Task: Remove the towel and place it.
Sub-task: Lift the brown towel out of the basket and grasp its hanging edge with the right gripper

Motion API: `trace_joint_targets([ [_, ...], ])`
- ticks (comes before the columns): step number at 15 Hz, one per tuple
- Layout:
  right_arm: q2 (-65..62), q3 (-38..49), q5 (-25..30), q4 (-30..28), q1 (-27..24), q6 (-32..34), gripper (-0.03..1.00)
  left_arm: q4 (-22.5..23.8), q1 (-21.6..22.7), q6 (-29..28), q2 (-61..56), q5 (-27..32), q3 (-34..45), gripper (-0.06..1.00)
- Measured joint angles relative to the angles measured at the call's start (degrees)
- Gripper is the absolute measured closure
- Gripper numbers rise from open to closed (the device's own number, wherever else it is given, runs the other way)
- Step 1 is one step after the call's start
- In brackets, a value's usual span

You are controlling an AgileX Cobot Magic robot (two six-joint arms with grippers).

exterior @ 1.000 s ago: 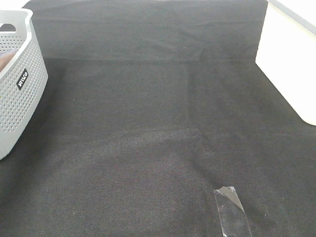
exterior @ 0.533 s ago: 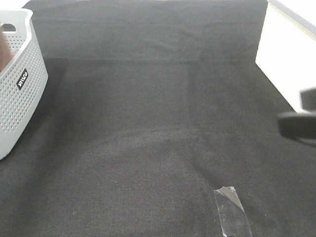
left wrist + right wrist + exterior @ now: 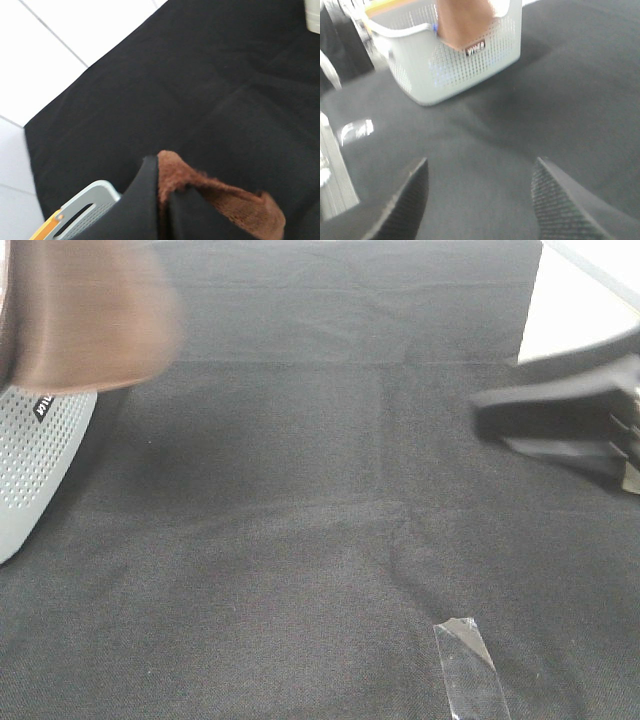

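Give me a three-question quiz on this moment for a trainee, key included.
1. What lies on the black cloth near its front edge in the high view?
2. True or false: the right gripper is shut on the towel.
3. Where is the towel? A) spread flat on the black cloth B) held up near the basket by the left gripper C) draped over the right gripper
Key: 1 a strip of clear tape. 2 false: its jaws stand open and empty. 3 B.
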Motion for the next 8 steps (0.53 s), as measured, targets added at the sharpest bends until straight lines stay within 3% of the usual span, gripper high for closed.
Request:
trace_joint_targets([
  [2, 4.98, -0.23, -0.11, 7.56, 0.00, -7.28, 0.36, 0.34, -3.50, 0.00, 0.80, 0.11, -0.06, 0.94],
  [4, 13.52, -4.47, 1.60, 10.89, 0.06, -12.89, 0.22, 0.34, -7.91, 0.29, 2.12, 0.17, -0.06, 0.94],
  [8, 24.06, -11.23, 4.35, 17.02, 0.46, -18.91, 0.18, 0.40, -10.03, 0.40, 4.01, -1.03, -0.06, 0.94],
])
